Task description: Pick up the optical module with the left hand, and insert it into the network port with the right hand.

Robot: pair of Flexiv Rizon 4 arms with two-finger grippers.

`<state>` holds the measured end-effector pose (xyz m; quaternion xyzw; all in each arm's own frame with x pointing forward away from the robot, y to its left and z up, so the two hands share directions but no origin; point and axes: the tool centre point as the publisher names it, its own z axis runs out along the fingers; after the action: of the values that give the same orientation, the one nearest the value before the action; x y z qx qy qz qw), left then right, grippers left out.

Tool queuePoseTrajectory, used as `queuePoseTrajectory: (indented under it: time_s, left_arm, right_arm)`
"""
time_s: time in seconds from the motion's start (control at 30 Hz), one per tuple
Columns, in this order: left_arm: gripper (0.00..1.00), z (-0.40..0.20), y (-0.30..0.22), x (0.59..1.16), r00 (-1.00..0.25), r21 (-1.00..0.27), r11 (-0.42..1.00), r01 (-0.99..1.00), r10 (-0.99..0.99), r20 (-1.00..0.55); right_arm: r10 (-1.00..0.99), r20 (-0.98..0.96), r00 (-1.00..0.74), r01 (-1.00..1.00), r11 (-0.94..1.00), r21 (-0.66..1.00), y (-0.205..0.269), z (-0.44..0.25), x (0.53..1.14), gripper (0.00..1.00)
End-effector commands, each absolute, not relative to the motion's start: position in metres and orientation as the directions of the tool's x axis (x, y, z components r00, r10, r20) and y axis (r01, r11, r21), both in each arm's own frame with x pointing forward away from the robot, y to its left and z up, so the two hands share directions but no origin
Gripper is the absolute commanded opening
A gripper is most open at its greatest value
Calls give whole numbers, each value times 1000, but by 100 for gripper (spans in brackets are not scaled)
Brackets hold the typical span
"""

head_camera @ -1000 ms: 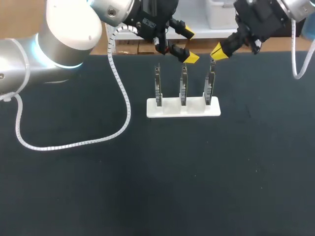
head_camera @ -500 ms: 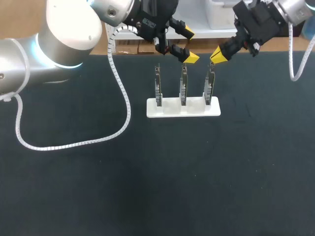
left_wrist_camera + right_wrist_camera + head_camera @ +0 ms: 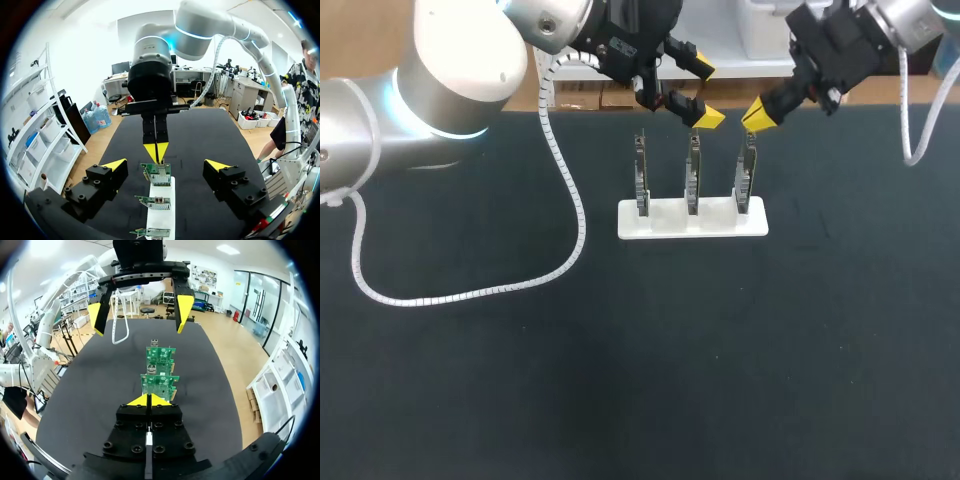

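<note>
Bearing three port boards [image 3: 692, 175], black tabletop [image 3: 620, 380]

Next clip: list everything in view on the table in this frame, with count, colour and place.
circuit boards: three, green, upright in a row in the holder, mid-table toward the far edge.
holder: one, white, flat base under the boards.
table: one, black surface.
cable: one, white, coiled, hanging from the left arm and looping across the table's left side.
optical module: none that I can make out.
left gripper: one, black with yellow tips, open, above the far side of the row near the middle board.
right gripper: one, black with yellow tips, shut with nothing visible between them, just above the right-end board.
</note>
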<state>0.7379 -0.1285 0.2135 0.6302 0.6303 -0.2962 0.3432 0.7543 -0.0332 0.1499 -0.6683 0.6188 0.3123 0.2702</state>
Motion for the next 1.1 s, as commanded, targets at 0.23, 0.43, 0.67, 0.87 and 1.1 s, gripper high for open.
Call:
queuePoseTrajectory:
  time_s: [0.23,0.43,0.67,0.87,1.1]
  left_arm:
    - [100,215,-129,739,27,55,30,998,597,-802]
    - [100,215,-129,739,27,55,30,998,597,-802]
    - [100,215,-129,739,27,55,30,998,597,-802]
    - [100,215,-129,739,27,55,30,998,597,-802]
    - [100,215,-129,739,27,55,30,998,597,-802]
  right_arm:
    - [-646,-763,22,-997,-68,28,-35,140,750,0]
    - [-636,-771,12,-998,-59,33,-36,134,746,0]
    - [-625,-779,58,-997,-71,-16,-35,142,744,0]
    - [-620,-777,110,-994,-79,-77,-35,171,744,0]
    - [-630,-768,116,-993,-51,-108,-39,188,737,100]
